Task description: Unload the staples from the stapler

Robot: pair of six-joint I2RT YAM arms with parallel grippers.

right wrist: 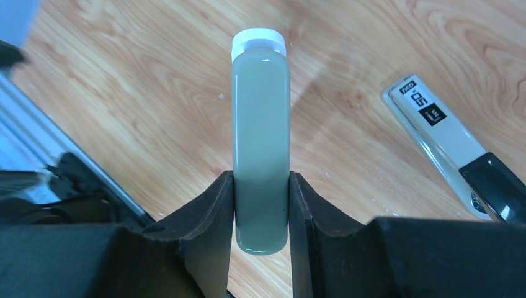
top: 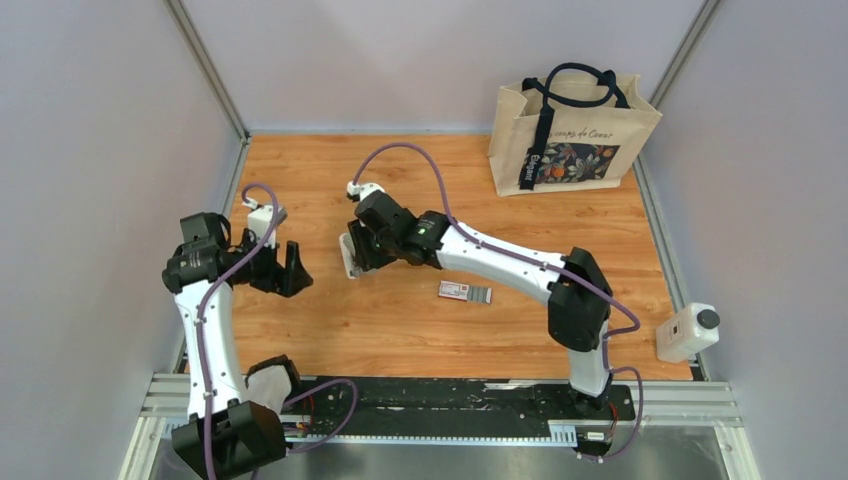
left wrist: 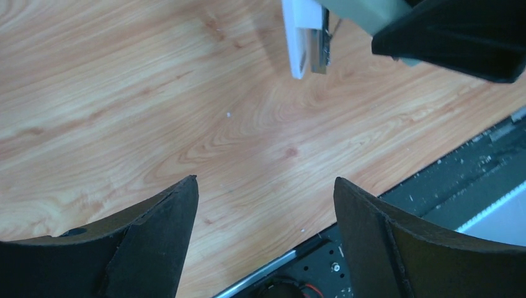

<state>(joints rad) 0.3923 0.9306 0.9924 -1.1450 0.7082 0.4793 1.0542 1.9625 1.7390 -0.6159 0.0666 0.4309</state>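
Note:
My right gripper (top: 352, 262) (right wrist: 261, 175) is shut on a grey-green oblong body (right wrist: 260, 124) with a white far end, held above the wooden table (top: 400, 330). In the left wrist view its white part (left wrist: 298, 43) and a silver metal strip (left wrist: 319, 49) hang below the right gripper. A flat labelled box lies on the table, to the right of the right gripper. My left gripper (top: 285, 275) (left wrist: 265, 179) is open and empty, left of the held body.
A printed tote bag (top: 572, 130) stands at the back right. A white container (top: 688, 332) sits beyond the table's right edge. The black base rail (top: 450, 395) (left wrist: 471, 167) runs along the near edge. Grey walls close in the left, right and back.

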